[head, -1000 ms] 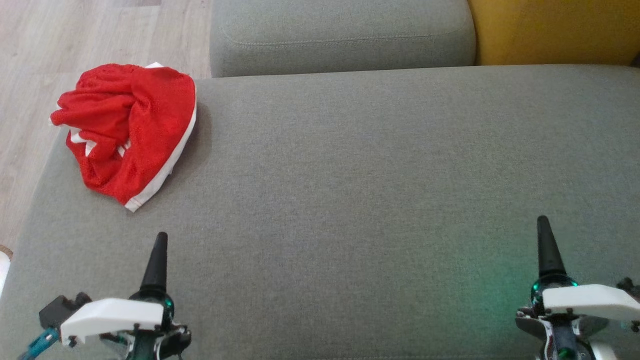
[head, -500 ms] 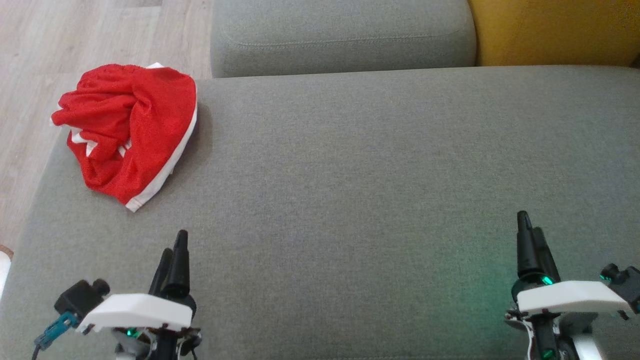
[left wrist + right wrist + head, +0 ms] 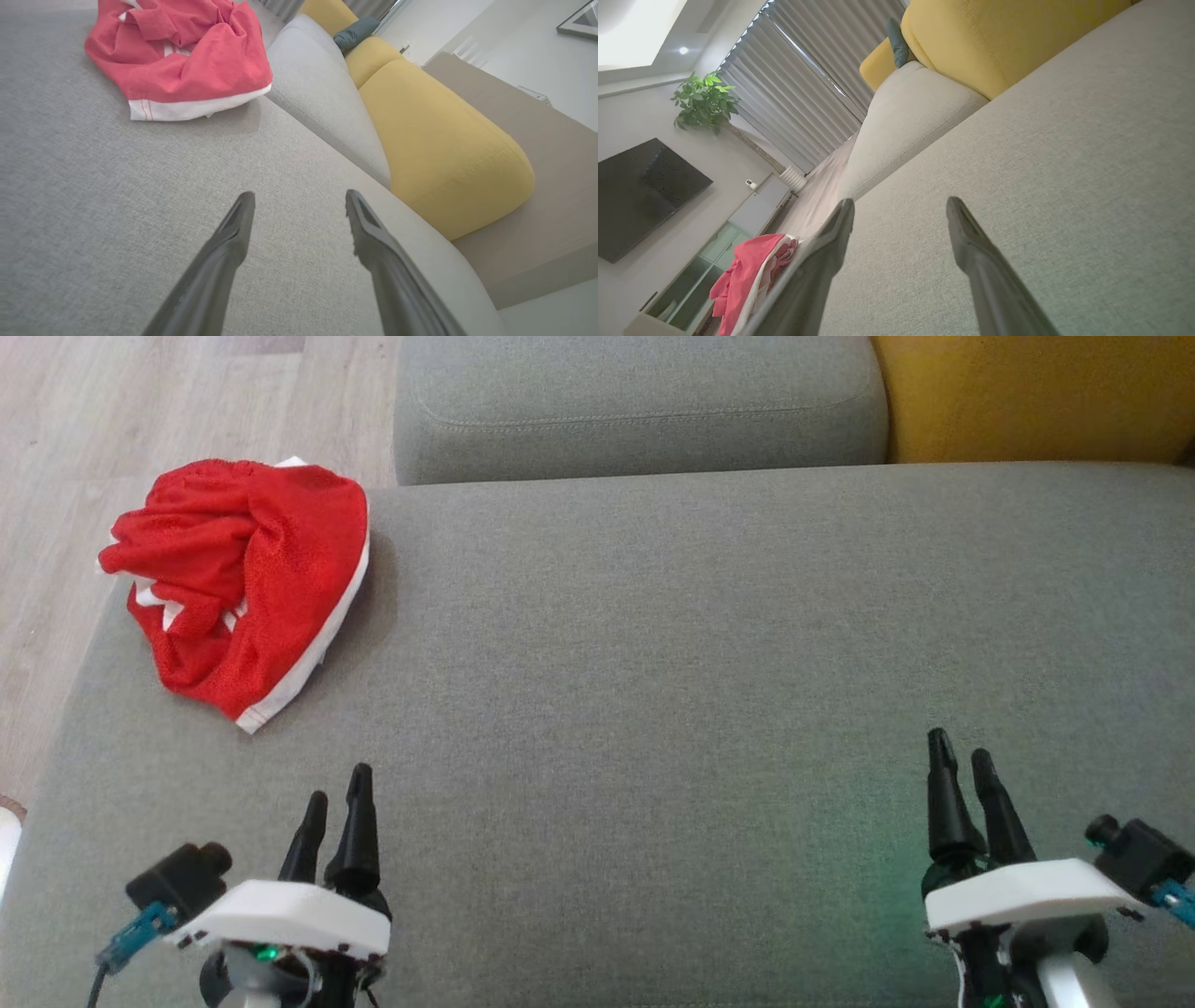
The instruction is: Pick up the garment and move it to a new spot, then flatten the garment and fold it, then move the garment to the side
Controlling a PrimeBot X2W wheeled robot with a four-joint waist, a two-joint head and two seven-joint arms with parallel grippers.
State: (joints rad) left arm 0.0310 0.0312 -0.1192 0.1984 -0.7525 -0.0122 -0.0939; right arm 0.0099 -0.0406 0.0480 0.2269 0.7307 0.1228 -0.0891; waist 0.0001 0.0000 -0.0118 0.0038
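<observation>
A crumpled red mesh garment with a plain white edge band and no print showing lies on the far left corner of the grey sofa seat. The same garment is ahead in the left wrist view and low left as a red heap in the right wrist view. The printed red jersey with white sleeves is out of view. My left gripper hovers open over the near left of the seat, a short way from the mesh garment. My right gripper is open at the near right. Both sets of fingers hold nothing.
A grey back cushion and a yellow cushion line the far edge of the seat. Wood floor lies beyond the seat's left edge. A TV, a plant and curtains stand in the room.
Both wrists have turned, so each gripper now shows two separate fingers instead of one. The left gripper drifted right and the right gripper drifted left. The mesh garment has not moved.
</observation>
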